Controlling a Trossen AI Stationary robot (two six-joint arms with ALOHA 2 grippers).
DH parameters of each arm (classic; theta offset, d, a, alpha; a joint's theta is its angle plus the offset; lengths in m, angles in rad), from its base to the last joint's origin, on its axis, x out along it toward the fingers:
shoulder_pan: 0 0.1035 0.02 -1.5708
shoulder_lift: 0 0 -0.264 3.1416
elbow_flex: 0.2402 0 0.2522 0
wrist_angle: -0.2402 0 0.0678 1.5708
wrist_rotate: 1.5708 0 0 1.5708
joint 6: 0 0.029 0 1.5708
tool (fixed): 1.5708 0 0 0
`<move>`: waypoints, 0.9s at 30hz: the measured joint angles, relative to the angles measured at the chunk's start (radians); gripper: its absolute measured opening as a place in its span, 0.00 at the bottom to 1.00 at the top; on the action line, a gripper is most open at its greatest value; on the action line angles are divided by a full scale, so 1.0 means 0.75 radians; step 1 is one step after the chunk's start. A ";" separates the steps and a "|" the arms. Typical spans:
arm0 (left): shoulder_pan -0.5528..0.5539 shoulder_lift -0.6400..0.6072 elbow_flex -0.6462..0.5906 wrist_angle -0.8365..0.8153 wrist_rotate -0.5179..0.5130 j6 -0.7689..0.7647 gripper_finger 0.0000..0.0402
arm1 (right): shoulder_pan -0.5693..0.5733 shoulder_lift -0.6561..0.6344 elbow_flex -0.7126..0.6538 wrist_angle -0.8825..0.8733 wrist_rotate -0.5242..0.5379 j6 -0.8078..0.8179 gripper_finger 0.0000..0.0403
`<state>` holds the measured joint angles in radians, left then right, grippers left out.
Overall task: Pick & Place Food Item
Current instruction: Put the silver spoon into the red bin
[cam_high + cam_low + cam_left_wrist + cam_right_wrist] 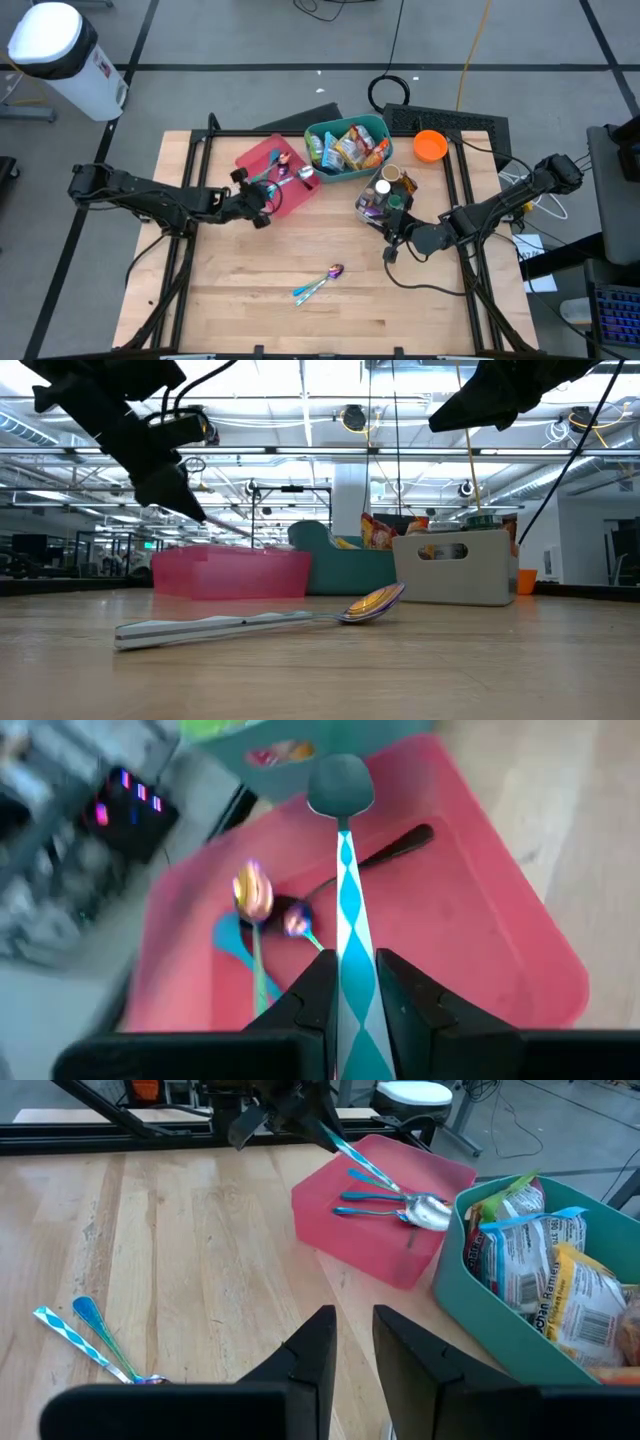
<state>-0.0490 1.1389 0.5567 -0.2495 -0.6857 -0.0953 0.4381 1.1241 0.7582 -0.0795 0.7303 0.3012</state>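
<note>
Pinching spoon (348,910) handle: left gripper (352,988) | spoon bowl over pink tray (480,920) | right gripper (354,1342) nearly closed, empty, beside teal bin (500,1342)

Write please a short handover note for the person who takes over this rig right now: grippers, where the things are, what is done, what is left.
Left gripper: shut on a spoon with a blue-white handle, held over the pink tray.
Right gripper: shut, empty, waiting above the table near the white caddy.
Things: more spoons lie in the tray; two spoons lie on the bare table near the front; snack packets fill the teal bin; an orange cup stands beside it.
Done: some spoons are in the tray.
Left: whether the held spoon is going in or coming out cannot be told; the two spoons on the table are untouched.
</note>
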 joint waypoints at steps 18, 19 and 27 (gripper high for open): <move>0.046 0.000 0.120 -0.268 -0.053 0.884 0.18 | 0.000 0.000 0.000 0.001 0.002 0.000 0.15; 0.055 0.000 0.120 -0.249 -0.055 0.883 0.20 | 0.000 0.000 0.000 0.001 0.002 0.000 0.15; 0.114 0.000 0.120 -0.185 -0.240 0.900 0.41 | 0.000 0.000 0.000 0.001 0.002 0.000 0.15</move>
<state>0.0361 1.1389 0.6464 -0.3884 -0.8654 0.5800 0.4381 1.1240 0.7582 -0.0788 0.7319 0.3014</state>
